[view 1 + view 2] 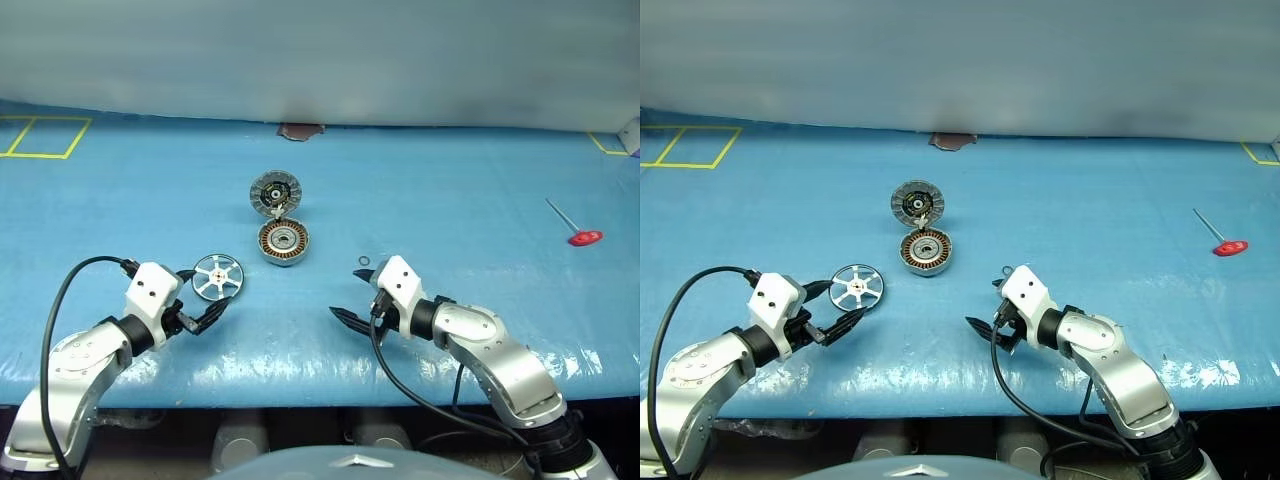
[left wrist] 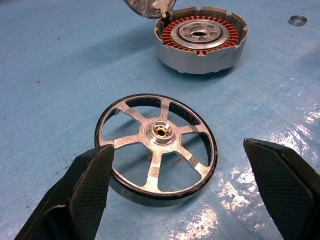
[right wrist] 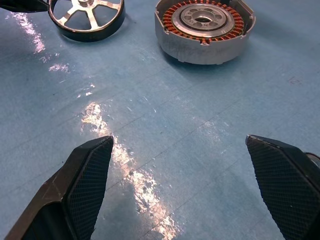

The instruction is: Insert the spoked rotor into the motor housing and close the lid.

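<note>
The spoked rotor [image 1: 218, 277] lies flat on the blue table, a silver wheel with a dark rim and a small hub. My left gripper [image 1: 213, 314] is open just in front of it, its fingers [image 2: 92, 180] on either side of the rotor's near edge and not touching it. The motor housing [image 1: 284, 243], with its ring of copper windings, sits right of the rotor and further back. Its lid [image 1: 275, 192] stands swung open behind it, the segmented face showing. My right gripper [image 1: 347, 293] is open over bare table, nearer than the housing and to its right.
A small metal ring [image 1: 365, 262] lies beside my right gripper. A red-handled tool [image 1: 585, 237] rests far right. Yellow tape squares [image 1: 45, 137] mark the back left corner. The table's front edge [image 1: 300, 385] runs just below both arms.
</note>
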`<act>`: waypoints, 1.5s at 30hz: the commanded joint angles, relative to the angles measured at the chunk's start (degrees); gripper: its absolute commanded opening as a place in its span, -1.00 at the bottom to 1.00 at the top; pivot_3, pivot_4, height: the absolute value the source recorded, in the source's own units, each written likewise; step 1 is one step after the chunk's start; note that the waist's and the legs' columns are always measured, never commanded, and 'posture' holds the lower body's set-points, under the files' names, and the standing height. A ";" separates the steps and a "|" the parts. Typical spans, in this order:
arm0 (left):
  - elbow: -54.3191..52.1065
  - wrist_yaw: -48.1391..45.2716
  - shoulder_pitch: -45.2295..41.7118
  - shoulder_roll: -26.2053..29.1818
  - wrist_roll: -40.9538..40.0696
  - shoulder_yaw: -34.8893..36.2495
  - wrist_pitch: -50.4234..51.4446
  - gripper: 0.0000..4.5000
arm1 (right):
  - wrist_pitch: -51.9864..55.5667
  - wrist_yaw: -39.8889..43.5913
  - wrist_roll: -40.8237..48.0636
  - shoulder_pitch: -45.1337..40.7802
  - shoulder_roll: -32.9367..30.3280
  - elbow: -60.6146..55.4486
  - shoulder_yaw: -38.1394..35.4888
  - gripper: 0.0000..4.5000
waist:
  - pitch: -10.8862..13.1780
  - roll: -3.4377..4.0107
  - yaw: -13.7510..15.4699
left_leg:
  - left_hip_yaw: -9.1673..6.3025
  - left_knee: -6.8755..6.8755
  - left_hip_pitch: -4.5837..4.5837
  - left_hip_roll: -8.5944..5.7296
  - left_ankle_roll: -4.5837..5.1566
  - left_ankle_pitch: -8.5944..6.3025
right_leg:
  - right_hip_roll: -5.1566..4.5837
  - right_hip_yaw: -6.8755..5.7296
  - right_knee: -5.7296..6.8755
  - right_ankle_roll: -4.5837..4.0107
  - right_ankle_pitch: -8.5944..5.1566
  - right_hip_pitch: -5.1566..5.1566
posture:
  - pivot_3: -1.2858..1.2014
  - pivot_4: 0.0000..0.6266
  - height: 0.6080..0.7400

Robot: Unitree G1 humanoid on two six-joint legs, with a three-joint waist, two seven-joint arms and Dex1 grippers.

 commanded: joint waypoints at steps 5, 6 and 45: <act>0.08 -0.02 -1.84 -0.05 0.61 -0.44 -1.34 1.00 | 1.98 12.98 -4.30 -20.37 -6.63 3.08 10.60 0.99 | 0.03 0.03 -0.22 | -0.16 0.10 0.03 -0.08 0.01 0.01 | 0.07 0.03 0.03 -0.08 0.08 -0.01 | 0.03 -0.52 1.00; 0.21 0.01 -2.08 -0.09 0.63 -0.58 -1.34 1.00 | 2.04 14.68 -4.59 -23.20 -6.75 4.34 11.84 0.99 | 0.04 0.05 -0.22 | -0.19 0.12 0.06 -0.08 0.01 0.01 | 0.10 0.04 0.04 -0.10 0.10 -0.01 | 0.03 -0.52 1.00; -4.25 2.78 6.02 -4.69 1.00 0.92 -4.75 1.00 | -31.18 38.02 -25.17 -61.36 16.78 61.27 21.70 0.99 | 0.11 0.16 -0.52 | -0.32 -0.02 0.02 -0.17 -0.27 0.18 | 0.15 0.08 0.71 -0.24 0.05 -0.38 | 0.03 -0.52 1.00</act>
